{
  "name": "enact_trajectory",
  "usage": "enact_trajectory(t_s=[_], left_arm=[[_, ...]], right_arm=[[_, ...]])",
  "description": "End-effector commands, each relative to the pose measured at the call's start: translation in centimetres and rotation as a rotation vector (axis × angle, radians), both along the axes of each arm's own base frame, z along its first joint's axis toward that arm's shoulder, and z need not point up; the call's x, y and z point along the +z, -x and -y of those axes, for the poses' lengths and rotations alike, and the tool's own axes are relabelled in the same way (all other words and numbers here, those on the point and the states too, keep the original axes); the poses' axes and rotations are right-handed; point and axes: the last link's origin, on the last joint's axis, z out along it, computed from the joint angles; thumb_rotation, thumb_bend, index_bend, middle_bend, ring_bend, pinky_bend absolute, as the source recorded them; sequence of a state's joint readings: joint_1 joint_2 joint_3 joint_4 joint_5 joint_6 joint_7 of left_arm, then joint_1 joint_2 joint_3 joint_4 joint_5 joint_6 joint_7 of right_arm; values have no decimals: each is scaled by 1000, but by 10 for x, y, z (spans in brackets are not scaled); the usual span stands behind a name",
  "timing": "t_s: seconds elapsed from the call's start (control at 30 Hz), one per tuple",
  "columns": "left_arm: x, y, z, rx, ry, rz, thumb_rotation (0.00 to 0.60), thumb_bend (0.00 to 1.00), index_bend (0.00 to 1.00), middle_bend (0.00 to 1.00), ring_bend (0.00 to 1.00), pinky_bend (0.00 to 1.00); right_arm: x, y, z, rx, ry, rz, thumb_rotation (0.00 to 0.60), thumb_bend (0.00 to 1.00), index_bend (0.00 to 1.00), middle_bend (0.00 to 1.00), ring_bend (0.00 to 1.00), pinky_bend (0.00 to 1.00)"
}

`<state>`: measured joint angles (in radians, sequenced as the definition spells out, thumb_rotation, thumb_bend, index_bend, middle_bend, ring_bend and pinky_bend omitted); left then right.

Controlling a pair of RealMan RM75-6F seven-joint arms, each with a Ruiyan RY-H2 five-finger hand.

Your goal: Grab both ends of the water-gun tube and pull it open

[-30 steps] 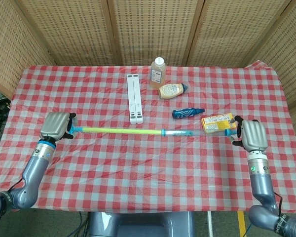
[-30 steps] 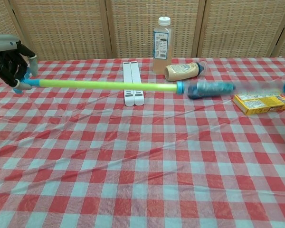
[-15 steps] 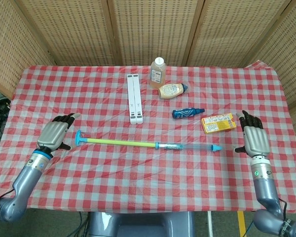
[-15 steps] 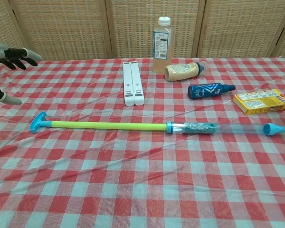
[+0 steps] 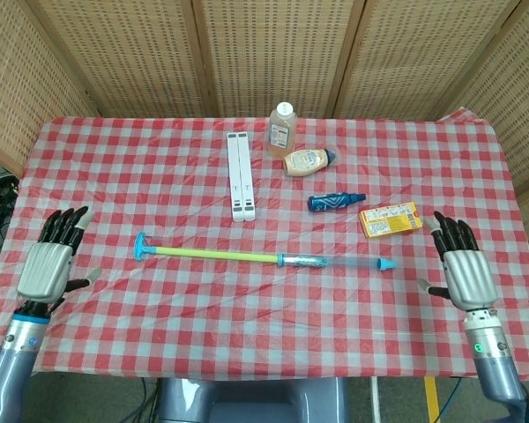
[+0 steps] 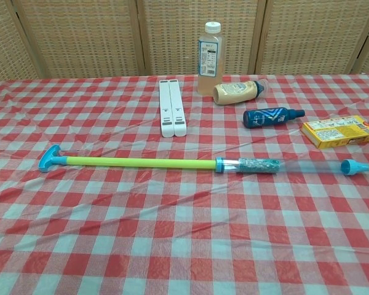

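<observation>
The water-gun tube (image 5: 247, 256) (image 6: 141, 162) lies pulled out long across the checked cloth. Its yellow-green rod ends in a blue T-handle (image 5: 140, 246) (image 6: 49, 158) on the left. Its clear barrel ends in a blue nozzle (image 5: 386, 263) (image 6: 350, 166) on the right. My left hand (image 5: 49, 262) hovers at the table's left edge, fingers spread, holding nothing, well left of the handle. At the right edge my right hand (image 5: 463, 271) is likewise spread and empty, right of the nozzle. Neither hand shows in the chest view.
Behind the tube lie a white folded stand (image 5: 240, 174) (image 6: 172, 107), a clear bottle (image 5: 281, 129) (image 6: 210, 58), a sauce bottle on its side (image 5: 308, 160) (image 6: 237, 91), a blue bottle (image 5: 335, 202) (image 6: 272, 115) and a yellow box (image 5: 389, 218) (image 6: 339, 131). Wicker screens stand behind the table.
A second ago both hands held the tube's ends in the air. They let go, the tube dropped onto the cloth, and both hands drew back outward toward the near edge.
</observation>
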<state>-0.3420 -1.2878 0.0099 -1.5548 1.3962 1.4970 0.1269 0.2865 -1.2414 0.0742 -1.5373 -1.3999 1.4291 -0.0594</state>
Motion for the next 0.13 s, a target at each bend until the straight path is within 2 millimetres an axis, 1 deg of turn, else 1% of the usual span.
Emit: enact_trajectory(t_s=[0.03, 0.13], left_arm=[[2, 27, 36, 45, -26, -62, 600, 178, 0, 0, 0, 0], [4, 33, 48, 63, -40, -45, 600, 168, 0, 0, 0, 0]], right_arm=[[4, 20, -25, -35, 9, -12, 600, 157, 0, 0, 0, 0], [6, 27, -33, -53, 13, 14, 600, 149, 0, 0, 0, 0]])
